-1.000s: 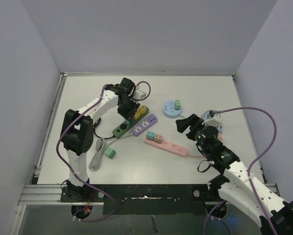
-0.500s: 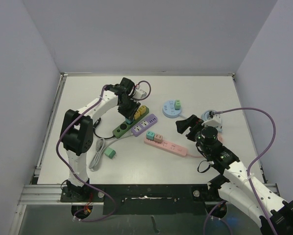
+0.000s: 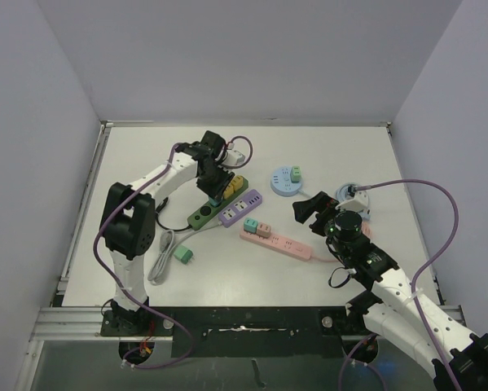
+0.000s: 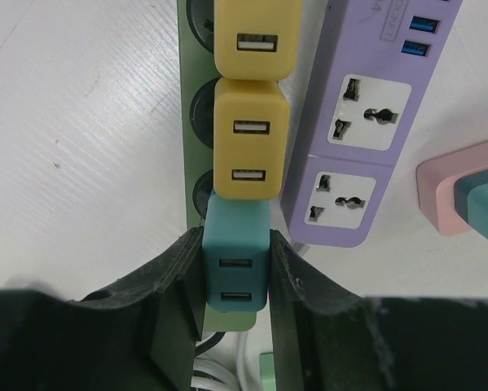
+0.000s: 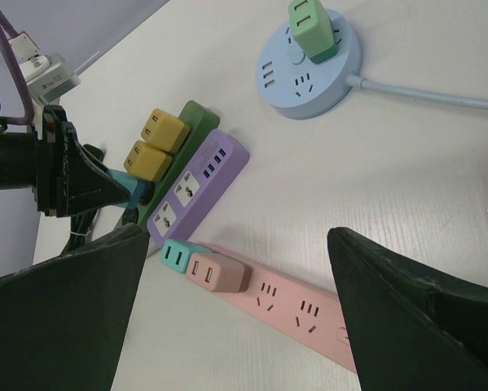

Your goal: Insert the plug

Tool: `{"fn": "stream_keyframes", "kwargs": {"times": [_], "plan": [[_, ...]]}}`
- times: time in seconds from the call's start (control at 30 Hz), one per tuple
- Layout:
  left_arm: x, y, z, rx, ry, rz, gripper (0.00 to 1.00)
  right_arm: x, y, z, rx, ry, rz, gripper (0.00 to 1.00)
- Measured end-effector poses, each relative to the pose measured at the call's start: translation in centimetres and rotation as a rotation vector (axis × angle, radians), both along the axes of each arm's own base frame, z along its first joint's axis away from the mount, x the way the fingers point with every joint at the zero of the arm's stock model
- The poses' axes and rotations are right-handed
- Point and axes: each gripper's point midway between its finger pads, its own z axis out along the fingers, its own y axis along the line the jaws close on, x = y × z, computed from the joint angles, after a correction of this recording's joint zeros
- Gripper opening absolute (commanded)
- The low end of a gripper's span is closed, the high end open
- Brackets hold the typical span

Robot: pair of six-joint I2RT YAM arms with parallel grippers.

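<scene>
Being pinched by its flat sides between the left fingers (image 4: 174, 285), the boxy teal plastic plug (image 4: 237, 265) is judged light, rigid, slick; right fingers (image 5: 64, 309) are spread, empty.

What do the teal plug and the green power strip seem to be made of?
The teal plug: probably moulded plastic, smooth matte, with even colour and rounded edges. The green power strip: likely plastic too, slightly satin, with uniform colour and moulded round sockets.
</scene>
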Motion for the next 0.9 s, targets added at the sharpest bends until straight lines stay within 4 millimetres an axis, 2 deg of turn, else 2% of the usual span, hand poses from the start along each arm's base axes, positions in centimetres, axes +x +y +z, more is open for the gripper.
{"fn": "stream_keyframes", "kwargs": {"times": [0.5, 0.9], "plan": [[-0.21, 0.03, -0.36, 0.028, -0.068, -0.016, 0.0, 0.0, 0.01, 0.01, 0.003, 0.001, -0.001, 0.97], [-0.12, -0.22, -0.85, 0.032, -0.077, -0.131, 0.0, 0.0, 0.0, -0.03, 0.003, 0.001, -0.001, 0.97]]}}
